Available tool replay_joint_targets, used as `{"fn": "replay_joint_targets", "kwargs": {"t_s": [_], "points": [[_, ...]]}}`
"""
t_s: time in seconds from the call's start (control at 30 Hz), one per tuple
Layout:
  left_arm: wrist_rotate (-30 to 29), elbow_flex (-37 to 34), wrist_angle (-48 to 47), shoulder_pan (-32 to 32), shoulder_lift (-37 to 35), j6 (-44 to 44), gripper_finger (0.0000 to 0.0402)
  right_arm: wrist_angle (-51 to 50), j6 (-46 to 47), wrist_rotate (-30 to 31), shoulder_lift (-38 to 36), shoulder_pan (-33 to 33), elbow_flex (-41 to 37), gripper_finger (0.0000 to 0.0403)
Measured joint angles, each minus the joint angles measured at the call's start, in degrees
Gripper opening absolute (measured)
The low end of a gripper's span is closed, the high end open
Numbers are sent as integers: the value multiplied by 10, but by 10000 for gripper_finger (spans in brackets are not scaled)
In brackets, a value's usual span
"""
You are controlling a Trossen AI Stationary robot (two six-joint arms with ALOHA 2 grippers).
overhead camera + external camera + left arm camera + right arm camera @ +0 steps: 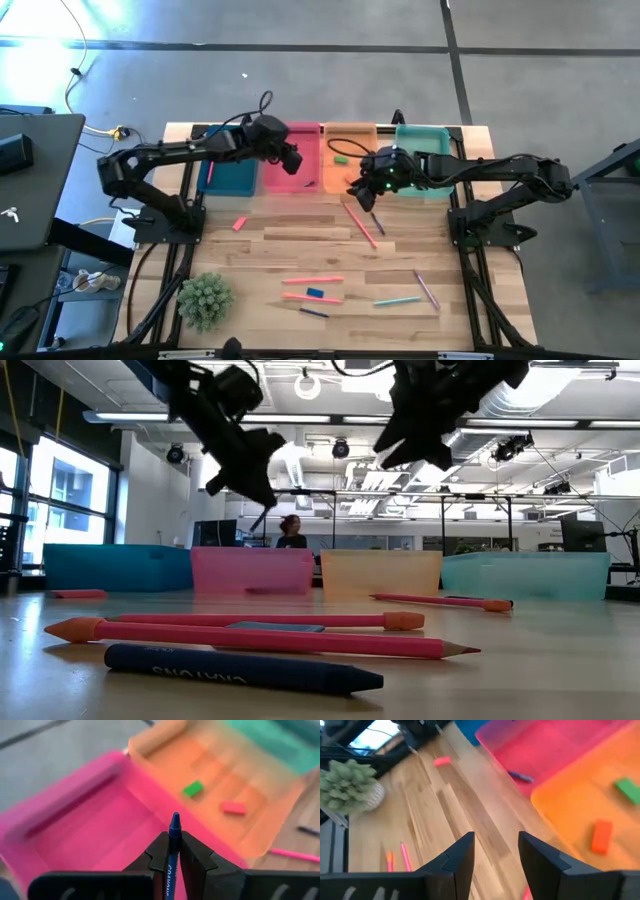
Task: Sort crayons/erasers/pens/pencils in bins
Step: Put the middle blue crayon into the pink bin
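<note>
My left gripper (292, 163) hangs over the pink bin (90, 825), shut on a blue crayon (174, 827). In the orange bin (345, 135) beside it lie a green eraser (192, 788) and a red eraser (233, 808). A blue bin (228, 172) and a teal bin (425, 140) flank them along the far edge. My right gripper (496, 845) is open and empty above bare wood, at the orange bin's near edge (358, 190). Another blue crayon (521, 776) lies in the pink bin. My left gripper pinches the blue crayon's shaft (173, 851) between its two fingers. The crayon lies along the fingers, and its pointed tip (175, 817) sticks out past them. The fingers slant down from the table's left toward the pink bin. The crayon is lifted clear.
On the near half of the table lie pink pencils (360, 225) (312, 281), a blue eraser (315, 292), a dark crayon (313, 312), a teal stick (397, 299) and a purple one (427, 290). A pink eraser (239, 223) lies left of centre. A small plant (204, 300) stands near left.
</note>
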Motion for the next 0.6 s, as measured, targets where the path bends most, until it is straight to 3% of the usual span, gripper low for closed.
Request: {"fn": "replay_joint_targets", "kwargs": {"t_s": [0.6], "points": [[-11, 0, 3, 7, 101, -16, 26, -110, 161, 91, 3, 65, 0, 145]]}}
